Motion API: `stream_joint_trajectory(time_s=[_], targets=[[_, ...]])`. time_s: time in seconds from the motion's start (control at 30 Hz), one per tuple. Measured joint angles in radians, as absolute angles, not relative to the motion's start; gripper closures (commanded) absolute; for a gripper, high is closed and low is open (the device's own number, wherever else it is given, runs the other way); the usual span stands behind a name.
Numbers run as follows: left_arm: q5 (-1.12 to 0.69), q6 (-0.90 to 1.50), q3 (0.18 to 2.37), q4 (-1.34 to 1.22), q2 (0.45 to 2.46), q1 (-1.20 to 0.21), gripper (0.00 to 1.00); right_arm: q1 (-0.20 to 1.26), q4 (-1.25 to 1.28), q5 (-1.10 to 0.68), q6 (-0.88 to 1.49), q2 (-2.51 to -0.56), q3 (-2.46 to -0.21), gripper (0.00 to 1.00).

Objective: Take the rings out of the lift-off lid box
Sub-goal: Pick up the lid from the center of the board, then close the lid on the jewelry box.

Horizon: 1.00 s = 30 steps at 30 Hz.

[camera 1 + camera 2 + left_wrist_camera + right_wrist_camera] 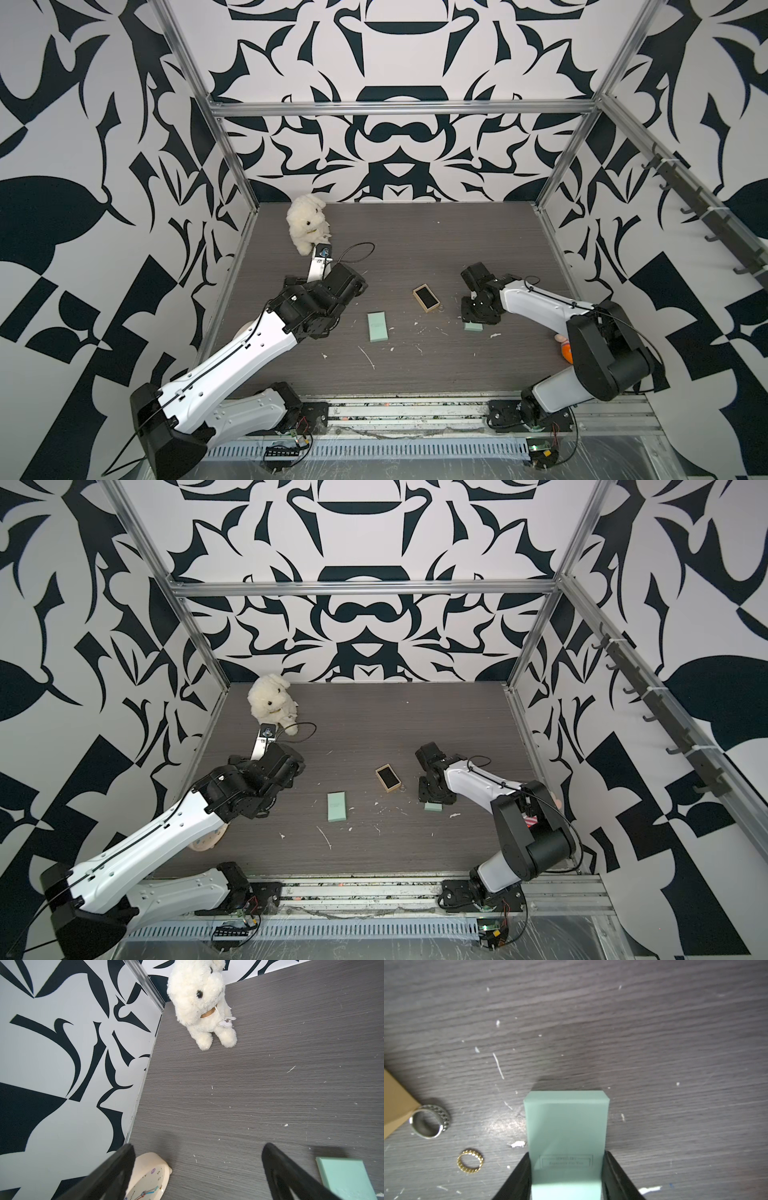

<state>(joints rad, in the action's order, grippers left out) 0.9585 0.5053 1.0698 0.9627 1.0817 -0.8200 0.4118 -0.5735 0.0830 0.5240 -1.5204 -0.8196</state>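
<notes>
Seeing kraft box holding only black lining; silver ring and gold ring lying outside, holes up. Pinching mint box widthwise with right gripper, left gripper spread wide, empty.

The rings lie just near-right of the open box, between the left flat box and the right flat box.

Matt mint box, shiny metal ring, wood-grain table
</notes>
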Motion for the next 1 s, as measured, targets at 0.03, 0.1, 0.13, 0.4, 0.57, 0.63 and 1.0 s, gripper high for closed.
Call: stream_joint_trajectory(time_s=[0.03,0.1,0.13,0.4,0.57,0.63,1.0], targets=[[0.958,0.505,1.070,0.963,1.082,-0.820,0.00,0.412,-0.577,0.083,0.523,-1.520,-0.822,0.52],[0.958,0.505,1.070,0.963,1.082,-0.820,0.01,0.412,-0.582,0.082,0.521,-1.520,-0.830,0.53],[0.958,0.505,1.070,0.963,1.082,-0.820,0.00,0.412,-0.583,0.081,0.519,-1.520,-0.834,0.53],[0.958,0.505,1.070,0.963,1.082,-0.820,0.00,0.443,-0.610,0.060,0.490,-1.519,-0.921,0.55],[0.958,0.505,1.069,0.962,1.082,-0.820,0.01,0.496,-0.634,0.050,0.459,-1.530,-1.007,0.55],[0.958,0.504,1.068,0.962,1.082,-0.820,0.01,0.522,-0.645,0.048,0.441,-1.552,-1.052,0.56],[0.958,0.503,1.051,0.961,1.082,-0.820,0.01,0.625,-0.696,0.014,0.321,-1.730,-1.227,0.56]])
